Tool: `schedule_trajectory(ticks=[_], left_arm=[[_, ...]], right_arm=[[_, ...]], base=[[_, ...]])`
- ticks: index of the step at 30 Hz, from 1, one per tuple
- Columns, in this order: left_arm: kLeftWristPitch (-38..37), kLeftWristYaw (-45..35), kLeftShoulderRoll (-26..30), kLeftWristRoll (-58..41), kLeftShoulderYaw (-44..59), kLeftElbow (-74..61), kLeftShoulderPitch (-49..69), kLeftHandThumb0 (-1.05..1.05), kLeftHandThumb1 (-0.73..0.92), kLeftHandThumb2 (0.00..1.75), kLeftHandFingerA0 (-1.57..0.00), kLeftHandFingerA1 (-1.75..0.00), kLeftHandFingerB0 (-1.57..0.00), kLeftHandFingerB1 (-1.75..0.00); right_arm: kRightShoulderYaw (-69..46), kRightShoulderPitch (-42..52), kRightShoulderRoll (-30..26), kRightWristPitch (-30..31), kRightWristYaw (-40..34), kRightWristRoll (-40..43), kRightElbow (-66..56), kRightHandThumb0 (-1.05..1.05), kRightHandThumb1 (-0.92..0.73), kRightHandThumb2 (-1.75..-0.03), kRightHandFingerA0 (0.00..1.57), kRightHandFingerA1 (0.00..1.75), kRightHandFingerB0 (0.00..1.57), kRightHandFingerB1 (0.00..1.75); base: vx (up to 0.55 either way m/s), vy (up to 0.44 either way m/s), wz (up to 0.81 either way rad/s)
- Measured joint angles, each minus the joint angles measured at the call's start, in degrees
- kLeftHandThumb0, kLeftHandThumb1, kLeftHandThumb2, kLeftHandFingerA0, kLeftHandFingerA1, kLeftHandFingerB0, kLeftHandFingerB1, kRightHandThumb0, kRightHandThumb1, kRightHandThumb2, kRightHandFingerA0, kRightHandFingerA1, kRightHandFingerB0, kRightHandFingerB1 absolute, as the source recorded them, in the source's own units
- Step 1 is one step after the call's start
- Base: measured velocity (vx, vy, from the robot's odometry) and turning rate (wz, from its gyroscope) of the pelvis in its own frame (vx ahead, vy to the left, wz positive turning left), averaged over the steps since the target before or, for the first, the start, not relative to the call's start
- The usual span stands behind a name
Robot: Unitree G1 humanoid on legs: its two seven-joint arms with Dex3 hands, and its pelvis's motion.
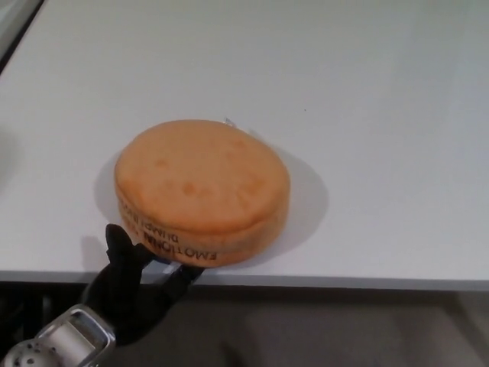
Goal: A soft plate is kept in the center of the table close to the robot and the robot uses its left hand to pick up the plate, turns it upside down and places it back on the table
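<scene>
The soft orange plate (200, 180) lies flat on the white table (367, 92), close to the front edge and left of centre. Its smooth rounded face is up, and the black lettering on its near side wall reads upside down. A small white tag (228, 121) pokes out at its far rim. My left hand (134, 287) sits just below the plate's near-left edge, hanging over the table's front. Its fingers (118, 241) are spread apart, with one beside the plate wall and another under the near rim. I hold nothing. My right hand does not show.
The table's front edge (344, 280) runs across the bottom of the view, with dark floor below it. The table's left edge (17, 47) cuts the top-left corner. My silver left wrist (65, 340) is at the bottom left.
</scene>
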Motion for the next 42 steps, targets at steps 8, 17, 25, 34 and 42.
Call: schedule_trajectory(ticks=[8, 17, 25, 34, 42], left_arm=[[3.4, -4.0, 6.4, -0.1, -4.8, -2.3, 0.9, -1.05, 0.89, 0.68, 0.00, 0.00, 0.00, 0.00], [11.7, -7.1, 17.3, -0.2, -11.9, -13.3, 5.4, -1.05, 0.71, 1.16, 0.00, -0.13, 0.00, 0.00], [18.9, -9.5, 27.3, -0.4, -15.5, -20.9, 6.9, -1.05, 0.92, 0.74, 0.00, 0.00, 0.00, 0.00], [22.4, -15.8, 38.9, -0.3, -21.6, -29.5, 10.2, -1.05, 0.74, 1.18, 0.00, -0.21, 0.00, 0.00], [19.0, -19.4, 39.8, 0.0, -19.0, -38.7, 19.5, -1.05, 0.78, 1.21, 0.00, -0.18, 0.00, 0.00]], right_arm=[[0.0, 0.3, 0.1, 0.7, 0.1, 0.0, -0.3, -0.86, -0.91, -0.69, 0.24, 0.53, 0.10, 0.29], [0.0, 0.7, 0.1, 1.0, 0.2, 0.0, -0.7, -0.91, -0.76, -1.11, 0.22, 0.57, 0.05, 0.34], [0.0, 0.3, 0.1, 1.0, 0.8, 0.0, -0.3, -0.90, -0.76, -1.11, 0.21, 0.57, 0.05, 0.34], [0.0, 0.2, 0.1, 1.4, 1.1, 0.0, -0.2, -0.88, -0.75, -1.10, 0.23, 0.58, 0.07, 0.39], [-0.1, 0.1, 0.1, 1.6, 1.3, 0.1, 0.3, -0.90, -0.74, -1.11, 0.22, 0.56, 0.05, 0.30]], base=[[0.00, 0.000, 0.00], [0.00, 0.000, 0.00], [0.00, 0.000, 0.00], [0.00, 0.000, 0.00], [0.00, 0.000, 0.00]])
